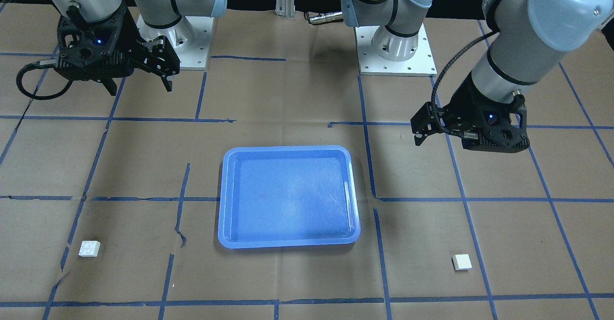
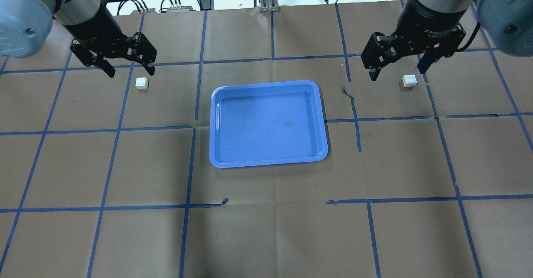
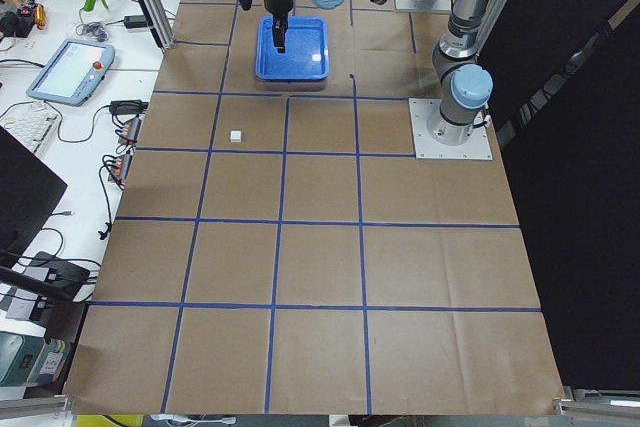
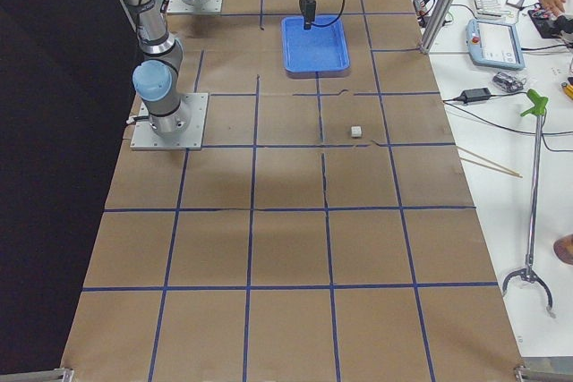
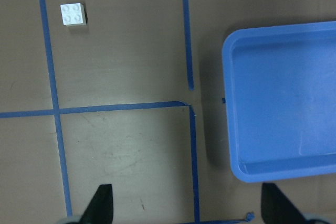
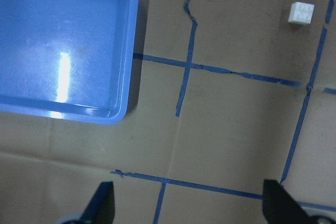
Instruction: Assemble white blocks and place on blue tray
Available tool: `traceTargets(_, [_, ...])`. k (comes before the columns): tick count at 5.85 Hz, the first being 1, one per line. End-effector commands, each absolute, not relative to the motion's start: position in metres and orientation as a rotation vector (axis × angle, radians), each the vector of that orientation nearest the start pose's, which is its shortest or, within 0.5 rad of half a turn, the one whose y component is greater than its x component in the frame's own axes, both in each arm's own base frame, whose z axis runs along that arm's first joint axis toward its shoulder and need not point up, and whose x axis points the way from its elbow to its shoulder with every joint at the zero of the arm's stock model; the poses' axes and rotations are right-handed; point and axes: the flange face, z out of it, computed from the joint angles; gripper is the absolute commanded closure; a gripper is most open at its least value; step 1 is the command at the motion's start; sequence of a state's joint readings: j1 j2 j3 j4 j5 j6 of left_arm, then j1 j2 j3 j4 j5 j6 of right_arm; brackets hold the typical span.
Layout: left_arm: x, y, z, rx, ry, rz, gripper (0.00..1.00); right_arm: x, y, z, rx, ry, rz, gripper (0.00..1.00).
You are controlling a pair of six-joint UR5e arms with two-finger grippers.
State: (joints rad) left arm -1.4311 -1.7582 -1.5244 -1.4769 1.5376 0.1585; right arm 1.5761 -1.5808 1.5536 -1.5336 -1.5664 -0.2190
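The blue tray (image 2: 268,123) lies mid-table with nothing in it. One white block (image 2: 142,83) sits on the paper to its left. The other white block (image 2: 409,80) sits to its right. My left gripper (image 2: 131,70) hangs open and empty well above the table near the left block. Its wrist view shows that block (image 5: 73,14) far ahead and the tray (image 5: 283,103) to the right. My right gripper (image 2: 395,73) is also open, empty and raised. Its wrist view shows the right block (image 6: 301,13) and the tray (image 6: 58,40).
Brown paper with a blue tape grid (image 2: 191,165) covers the table. The arm base plates (image 1: 395,51) stand on the robot's side. In the front view the blocks (image 1: 89,248) (image 1: 461,262) lie near the operators' edge. Cables and a tablet (image 3: 70,67) lie off the table.
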Motion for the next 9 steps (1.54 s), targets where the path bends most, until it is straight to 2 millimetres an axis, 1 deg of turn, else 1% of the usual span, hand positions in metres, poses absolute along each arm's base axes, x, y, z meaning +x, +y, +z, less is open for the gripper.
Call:
traceTargets(1, [-0.015,-0.645,0.346,-0.014,3.154,0.073,0.01,0.134,-0.490,0.493,-0.907,3.006,0.007,0.00])
traceTargets(2, [0.002,-0.676,0.322,-0.017,3.154,0.053,0.01,0.131,-0.495,0.494,-1.138,2.930,-0.019,0.00])
traceTargets(3, [0.013,-0.695,0.286,0.084,3.160,0.106,0.01,0.120,-0.515,0.481,-1.449,2.799,-0.040,0.00])
traceTargets(4, [0.029,-0.712,0.254,0.073,3.156,0.057,0.01,0.095,-0.537,0.466,-1.661,2.673,-0.024,0.00])
traceTargets(5, [0.030,-0.714,0.224,0.084,3.159,0.094,0.02,0.049,-0.545,0.463,-1.810,2.565,-0.027,0.00])
traceTargets(6, [0.032,-0.713,0.209,0.078,3.160,0.119,0.02,0.004,-0.562,0.451,-1.951,2.441,-0.022,0.00])
traceTargets(7, [0.046,-0.716,0.199,0.055,3.131,0.118,0.02,-0.020,-0.595,0.454,-2.025,2.370,-0.096,0.00])
traceTargets(8, [0.050,-0.721,0.190,0.048,3.126,0.032,0.02,-0.038,-0.634,0.449,-2.130,2.286,-0.111,0.00])
traceTargets(9, [0.051,-0.726,0.173,0.048,3.125,0.015,0.02,-0.063,-0.660,0.444,-2.198,2.231,-0.119,0.00])
